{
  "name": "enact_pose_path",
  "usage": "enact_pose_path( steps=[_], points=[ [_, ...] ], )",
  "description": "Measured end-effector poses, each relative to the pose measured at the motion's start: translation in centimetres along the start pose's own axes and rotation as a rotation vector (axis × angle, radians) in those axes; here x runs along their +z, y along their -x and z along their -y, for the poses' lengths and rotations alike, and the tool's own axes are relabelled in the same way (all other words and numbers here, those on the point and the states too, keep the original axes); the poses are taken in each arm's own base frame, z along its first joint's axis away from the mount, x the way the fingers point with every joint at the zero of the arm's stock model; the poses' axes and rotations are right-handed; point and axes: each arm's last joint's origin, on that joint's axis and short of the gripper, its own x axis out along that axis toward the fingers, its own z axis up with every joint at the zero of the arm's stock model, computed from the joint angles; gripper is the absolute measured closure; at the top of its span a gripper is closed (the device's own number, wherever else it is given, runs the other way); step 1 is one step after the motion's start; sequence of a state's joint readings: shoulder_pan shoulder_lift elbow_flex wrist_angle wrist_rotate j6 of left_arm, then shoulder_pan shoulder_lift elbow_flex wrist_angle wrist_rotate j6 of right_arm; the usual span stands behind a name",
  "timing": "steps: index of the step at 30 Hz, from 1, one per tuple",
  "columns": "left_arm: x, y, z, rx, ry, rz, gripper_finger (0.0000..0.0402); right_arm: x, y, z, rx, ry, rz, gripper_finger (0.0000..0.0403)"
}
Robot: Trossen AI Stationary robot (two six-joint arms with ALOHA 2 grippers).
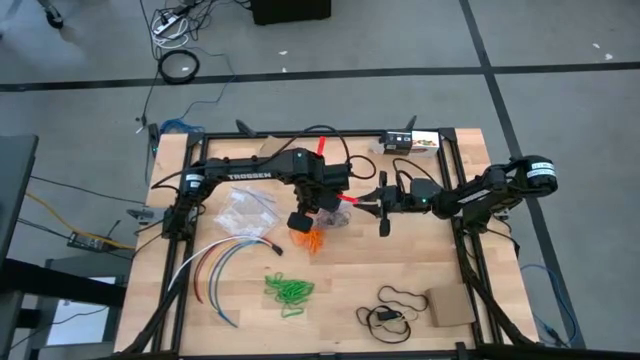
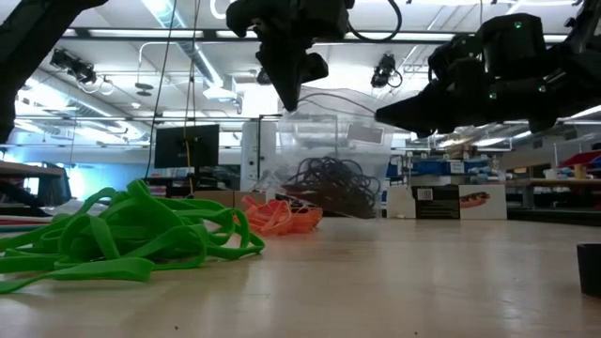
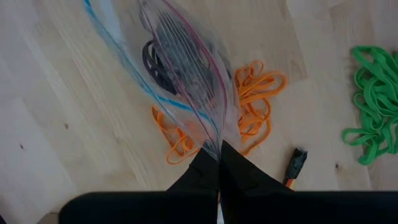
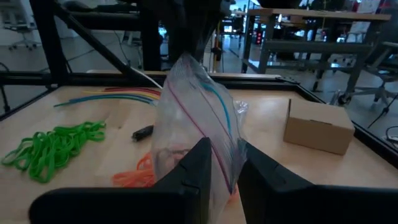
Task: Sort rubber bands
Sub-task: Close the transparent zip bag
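Left gripper (image 3: 219, 155) is clamped on the clear zip-top plastic bag (image 3: 180, 74), hanging limp above the orange rubber bands (image 3: 252, 102). Right gripper (image 4: 225, 163) straddles the bag's other edge. Flimsy, slippery film, I'd say — hold it by the zip rim.

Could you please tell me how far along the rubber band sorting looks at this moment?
Partly done: the green bands lie in their own heap, and the orange bands in another. In hand: the left tool is shut on a clear zip bag holding dark bands, and the right tool straddles the bag's other edge. Left: getting the dark bands out into their own heap.
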State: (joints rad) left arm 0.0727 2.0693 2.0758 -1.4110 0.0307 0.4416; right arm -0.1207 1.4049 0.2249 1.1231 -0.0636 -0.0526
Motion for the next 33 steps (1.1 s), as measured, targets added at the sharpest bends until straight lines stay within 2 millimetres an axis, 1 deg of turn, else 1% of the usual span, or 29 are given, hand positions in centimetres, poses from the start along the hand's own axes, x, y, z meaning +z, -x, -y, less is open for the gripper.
enact_pose_path(
  steps=[7,10,14,22,26,30,33],
  points=[
    [0.0,0.0,0.0,0.001,0.0,0.002,0.0401,0.0,0.0,0.0,0.001,-0.001,-0.001,0.0345],
    [0.0,0.0,0.0,0.002,0.0,0.003,0.0401,0.0,0.0,0.0,0.005,-0.002,-0.002,0.0359],
    [0.0,0.0,0.0,0.002,0.0,0.005,0.0401,0.0,0.0,0.0,0.012,0.006,-0.002,0.0395],
    [0.0,0.0,-0.1,0.04,0.008,-0.014,0.0397,0.0,0.0,0.0,-0.005,0.008,-0.002,0.0402],
    [-0.2,0.0,-0.3,0.056,0.018,-0.032,0.0368,0.0,0.0,0.1,-0.024,0.016,0.002,0.0402],
    [-0.7,0.0,-0.6,0.049,0.029,-0.063,0.0317,0.5,0.1,0.2,-0.046,0.046,0.028,0.0403],
    [-1.1,0.4,-0.9,0.09,0.036,-0.105,0.0275,1.1,0.4,0.2,-0.053,0.058,0.048,0.0403]
  ],
)
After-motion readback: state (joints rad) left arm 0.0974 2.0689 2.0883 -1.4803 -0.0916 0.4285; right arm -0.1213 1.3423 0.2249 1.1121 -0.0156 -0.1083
